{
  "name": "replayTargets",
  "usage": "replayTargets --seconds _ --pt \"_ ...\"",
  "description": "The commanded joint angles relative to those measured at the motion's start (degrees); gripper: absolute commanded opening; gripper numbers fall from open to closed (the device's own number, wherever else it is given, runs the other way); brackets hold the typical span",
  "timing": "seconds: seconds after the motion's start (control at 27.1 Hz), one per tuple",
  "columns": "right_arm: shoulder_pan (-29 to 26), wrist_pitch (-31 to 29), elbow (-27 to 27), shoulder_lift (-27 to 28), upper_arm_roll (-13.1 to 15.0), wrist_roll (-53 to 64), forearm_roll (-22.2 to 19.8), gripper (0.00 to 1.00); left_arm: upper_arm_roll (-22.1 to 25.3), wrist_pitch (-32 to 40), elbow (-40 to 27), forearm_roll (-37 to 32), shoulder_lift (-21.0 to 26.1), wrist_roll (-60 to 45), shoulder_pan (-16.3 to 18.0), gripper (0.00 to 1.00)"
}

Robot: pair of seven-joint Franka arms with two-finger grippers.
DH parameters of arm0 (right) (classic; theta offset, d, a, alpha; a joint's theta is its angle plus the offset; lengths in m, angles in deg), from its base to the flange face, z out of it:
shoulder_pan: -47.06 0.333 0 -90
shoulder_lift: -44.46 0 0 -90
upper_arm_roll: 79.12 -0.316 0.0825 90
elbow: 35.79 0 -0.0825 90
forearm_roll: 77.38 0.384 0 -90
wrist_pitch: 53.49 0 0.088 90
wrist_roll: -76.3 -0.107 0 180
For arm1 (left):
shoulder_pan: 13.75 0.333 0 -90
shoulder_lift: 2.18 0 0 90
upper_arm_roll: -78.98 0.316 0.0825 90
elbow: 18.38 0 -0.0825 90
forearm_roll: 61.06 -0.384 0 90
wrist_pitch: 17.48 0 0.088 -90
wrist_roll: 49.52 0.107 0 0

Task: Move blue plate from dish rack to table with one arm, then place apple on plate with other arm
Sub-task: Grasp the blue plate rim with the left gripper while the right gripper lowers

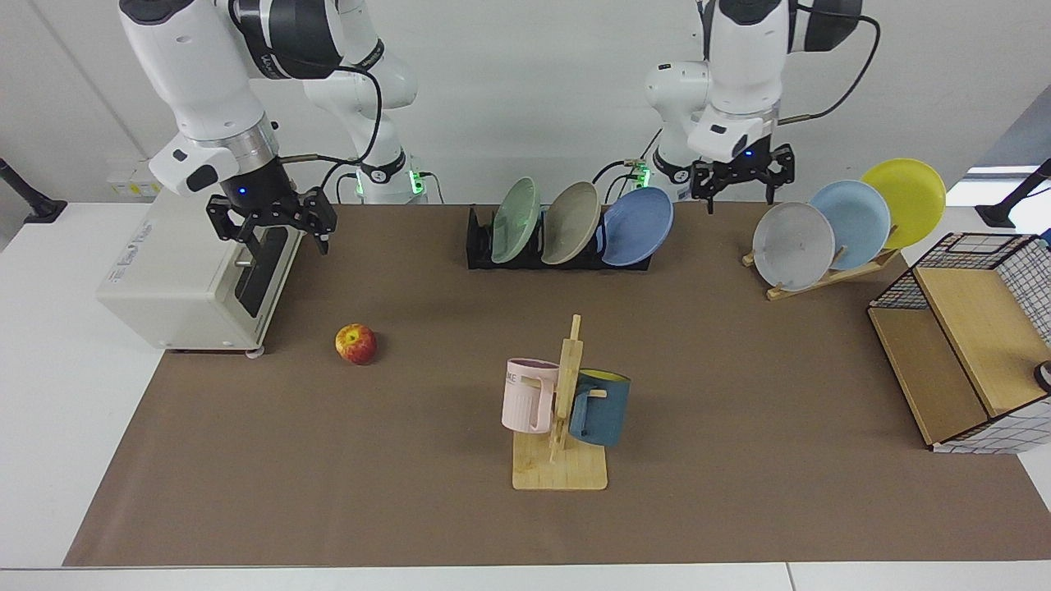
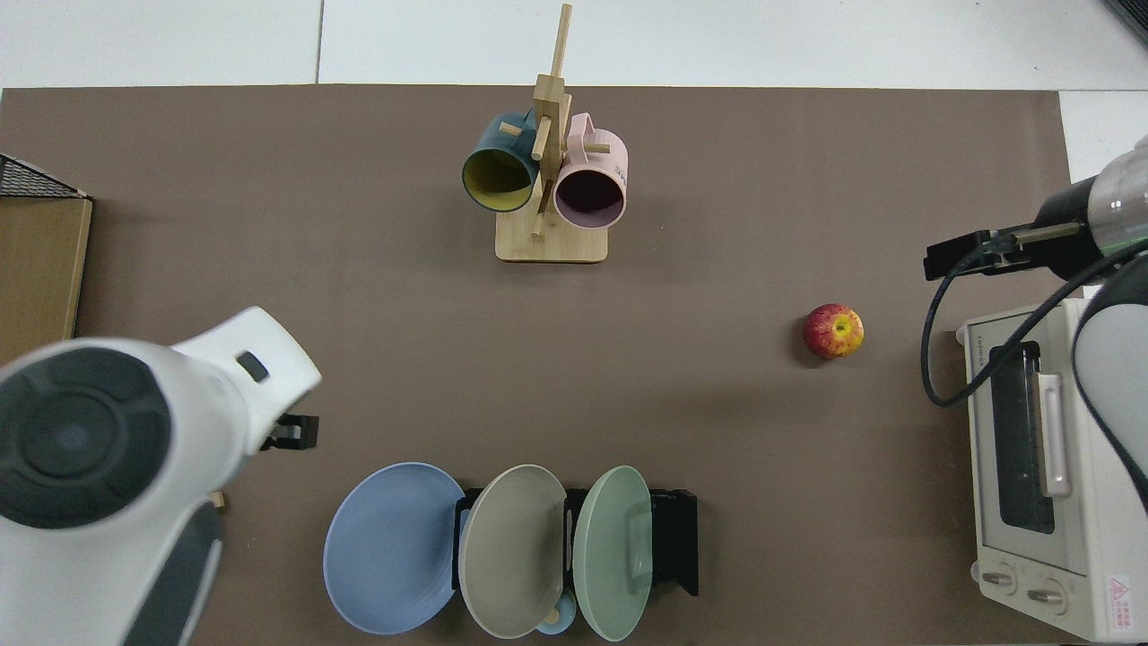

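The blue plate (image 1: 638, 226) (image 2: 390, 547) leans upright at the end of the black dish rack (image 1: 478, 240) (image 2: 674, 538), beside a beige and a green plate. My left gripper (image 1: 741, 194) hangs open and empty just to the view's right of the blue plate, slightly above it, not touching. In the top view the arm hides most of the left gripper (image 2: 291, 432). The apple (image 1: 355, 343) (image 2: 833, 330) lies on the brown table (image 1: 739, 394). My right gripper (image 1: 275, 236) (image 2: 964, 256) hovers open by the oven, behind the apple.
A white toaster oven (image 1: 189, 271) stands at the view's left. The wooden mug stand (image 1: 562, 410) with two mugs is front centre. A slanted wooden rack (image 1: 821, 275) holds grey, pale blue and yellow plates. A wire-and-wood shelf (image 1: 969, 361) sits far right.
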Motion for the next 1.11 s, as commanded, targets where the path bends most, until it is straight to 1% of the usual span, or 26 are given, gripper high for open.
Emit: replayTargets --seconds 0.0,0.07,0.18,0.3,0.41,0.55,0.74,0.85,0.96,1.03,1.07 --pt "0.67 -5.95 8.66 -2.26 -0.34 -1.24 -0.87 1.0 -5.47 -6.84 -16.43 -0.96 -10.35 -6.45 0.01 1.0" --pt "0.76 -8.49 10.77 -1.73 -0.34 -1.25 -0.96 1.0 -5.73 -7.38 -18.11 -0.87 -11.59 -6.9 -0.08 1.0" --pt "0.76 -13.67 15.69 -1.47 -0.34 -1.42 -0.96 1.0 -6.17 -7.64 -19.16 -0.87 -11.59 -7.69 -0.17 1.0" --pt "0.76 -20.09 20.96 -0.59 -0.34 -1.95 -0.87 1.0 -8.98 -11.05 -23.02 -0.78 -11.77 -11.99 -0.08 1.0" --pt "0.67 -24.93 23.96 1.16 -0.34 -2.04 -0.87 1.0 -8.99 -13.09 -24.09 -0.78 -12.21 -12.7 -0.08 1.0" --pt "1.46 -27.23 24.67 3.71 -0.34 -2.04 -1.05 1.0 -9.08 -14.41 -26.02 0.8 -12.12 -12.35 -0.26 1.0" --pt "1.73 -30.82 25.98 6.18 -0.25 -1.95 -1.22 1.0 -9.43 -18.54 -29.01 1.5 -10.98 -12.35 -0.26 1.0" --pt "1.73 -33.29 27.13 7.41 -0.25 -1.95 -1.93 1.0 -9.43 -19.42 -29.28 3.7 -10.89 -12.26 -0.26 0.99" --pt "1.64 -35.04 27.74 9.08 -0.25 -1.95 -2.63 1.0 -9.43 -19.51 -29.89 4.84 -10.63 -11.39 -0.26 0.95" --pt "1.73 -35.4 27.83 9.96 -0.25 -2.04 -4.29 1.0 -9.43 -20.03 -30.33 5.98 -10.45 -9.9 -0.17 0.94" --pt "1.64 -35.4 27.83 10.31 -0.25 -2.12 -4.91 1.0 -9.43 -20.04 -30.33 6.42 -10.36 -9.46 -0.17 0.89"
